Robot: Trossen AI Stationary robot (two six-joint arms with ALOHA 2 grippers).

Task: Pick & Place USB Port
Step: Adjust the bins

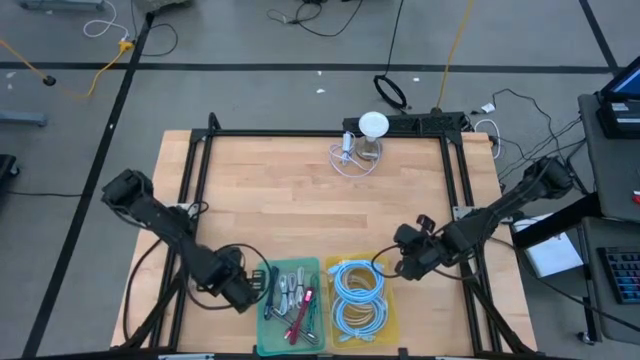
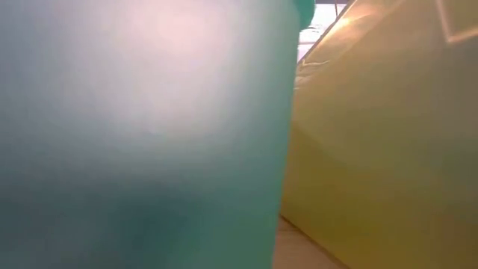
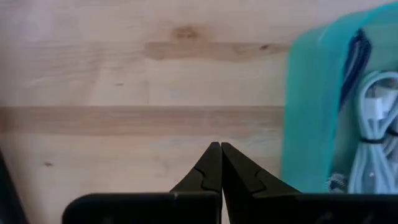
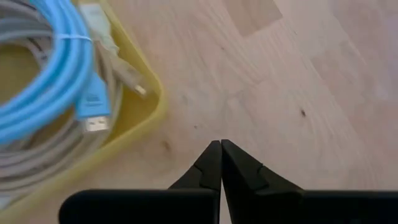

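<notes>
Wooden table point(image 1: 300, 210) carries a green tray point(image 1: 272, 330) of USB cables point(image 1: 290, 300) and a yellow tray point(image 1: 392, 322) of coiled blue cables point(image 1: 358, 295) at its near edge. Left gripper point(image 1: 262, 284), clenched and empty, sits beside the green tray; right gripper point(image 1: 397, 270), clenched and empty, beside the yellow.

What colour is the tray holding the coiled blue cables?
Yellow tray, clearest in the right wrist view.

Even bright light, low view blurred
</notes>
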